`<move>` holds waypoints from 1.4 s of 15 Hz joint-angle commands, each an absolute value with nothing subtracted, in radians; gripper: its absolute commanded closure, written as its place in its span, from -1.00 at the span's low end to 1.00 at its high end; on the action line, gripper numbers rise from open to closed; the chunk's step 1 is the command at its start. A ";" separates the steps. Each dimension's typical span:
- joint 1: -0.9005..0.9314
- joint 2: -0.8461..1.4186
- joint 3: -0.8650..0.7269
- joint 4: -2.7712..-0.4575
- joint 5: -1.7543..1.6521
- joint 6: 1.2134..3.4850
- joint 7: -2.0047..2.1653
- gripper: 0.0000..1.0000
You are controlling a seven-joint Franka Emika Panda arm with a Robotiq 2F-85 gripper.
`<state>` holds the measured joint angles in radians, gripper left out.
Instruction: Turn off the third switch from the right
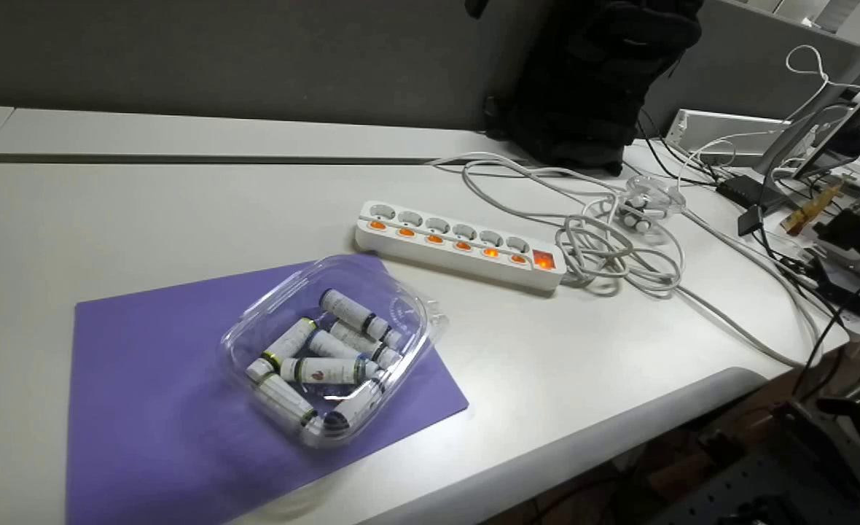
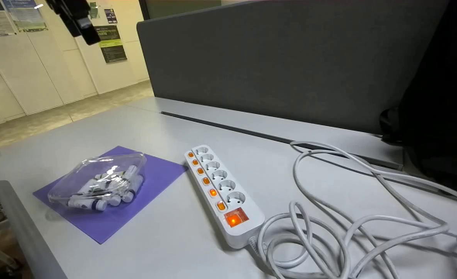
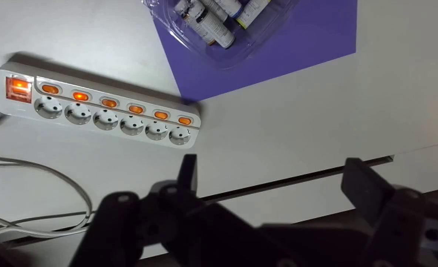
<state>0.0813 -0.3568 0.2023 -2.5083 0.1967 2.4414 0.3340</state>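
Note:
The white power strip (image 1: 466,266) lies on the table with a row of small orange switches; it also shows in an exterior view (image 2: 248,199) and in the wrist view (image 3: 141,138). The large main switch (image 3: 18,89) at the cord end is lit. Counting it as first, the third switch from the right (image 1: 490,252) is the small one that glows; it also shows in an exterior view (image 2: 213,192) and in the wrist view (image 3: 80,96). The neighbouring small switches look unlit. My gripper (image 3: 272,167) is open and empty, high above the table and apart from the strip.
A clear plastic box (image 1: 328,350) of small bottles stands on a purple sheet (image 1: 146,394) beside the strip. A coiled grey cable (image 1: 605,248) lies at the cord end. A black backpack (image 1: 590,80) and a dark partition (image 2: 282,66) stand at the table's back.

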 commanded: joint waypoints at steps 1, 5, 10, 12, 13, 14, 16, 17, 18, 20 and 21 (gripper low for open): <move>0.078 -0.342 0.177 -2.520 0.195 2.472 0.339 -1.00; 0.023 -0.299 0.128 -2.541 0.195 2.524 0.363 -1.00; -0.051 -0.187 0.062 -2.520 0.181 2.570 0.370 -1.00; -0.063 -0.124 0.044 -2.496 0.179 2.584 0.370 -1.00; -0.064 -0.088 0.038 -2.483 0.173 2.592 0.366 -1.00; -0.065 -0.054 0.035 -2.470 0.158 2.600 0.367 -1.00; -0.061 0.009 0.027 -2.448 0.118 2.631 0.363 -1.00; -0.057 0.039 0.021 -2.437 0.105 2.653 0.349 -1.00; -0.053 0.067 0.016 -2.424 0.087 2.669 0.348 -1.00; -0.044 0.123 0.005 -2.393 0.062 2.681 0.347 -1.00; -0.039 0.150 0.000 -2.379 0.059 2.681 0.346 -1.00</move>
<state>-0.0609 0.0700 0.0260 -2.4455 0.0890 2.6805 0.3366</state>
